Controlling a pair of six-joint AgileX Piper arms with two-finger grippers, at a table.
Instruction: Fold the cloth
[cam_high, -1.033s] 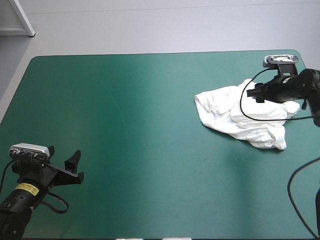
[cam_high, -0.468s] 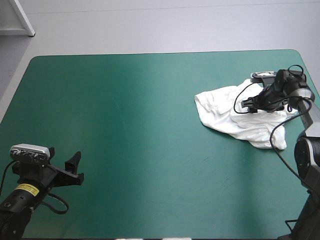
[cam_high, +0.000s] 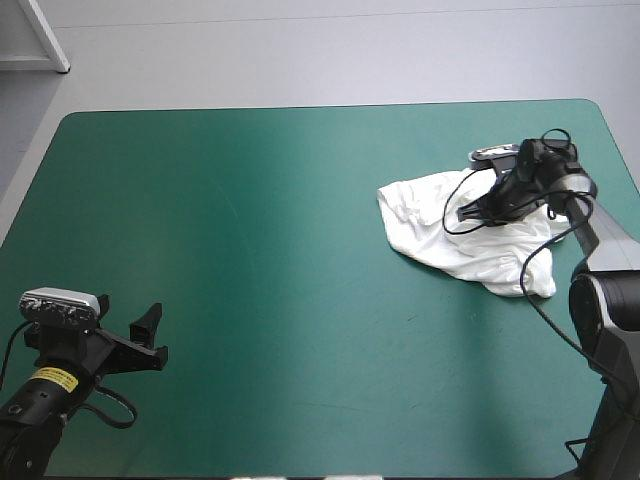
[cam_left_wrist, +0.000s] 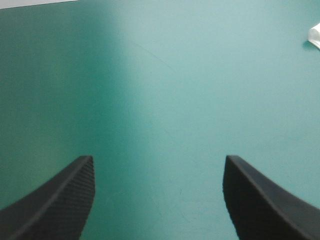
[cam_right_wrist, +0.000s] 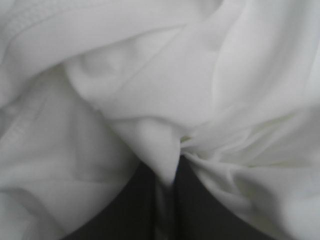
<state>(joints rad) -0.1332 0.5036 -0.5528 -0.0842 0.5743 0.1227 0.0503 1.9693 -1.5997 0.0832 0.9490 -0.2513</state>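
The T-shirt (cam_high: 430, 228) lay crumpled far right, pinched in the right gripper (cam_high: 462, 212); the left gripper (cam_high: 155, 333) gaped wide, well apart at the tabletop's (cam_high: 250, 230) near-left corner.

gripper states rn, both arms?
Left gripper: jaws open, holding nothing.
Right gripper: jaws shut on the T-shirt.
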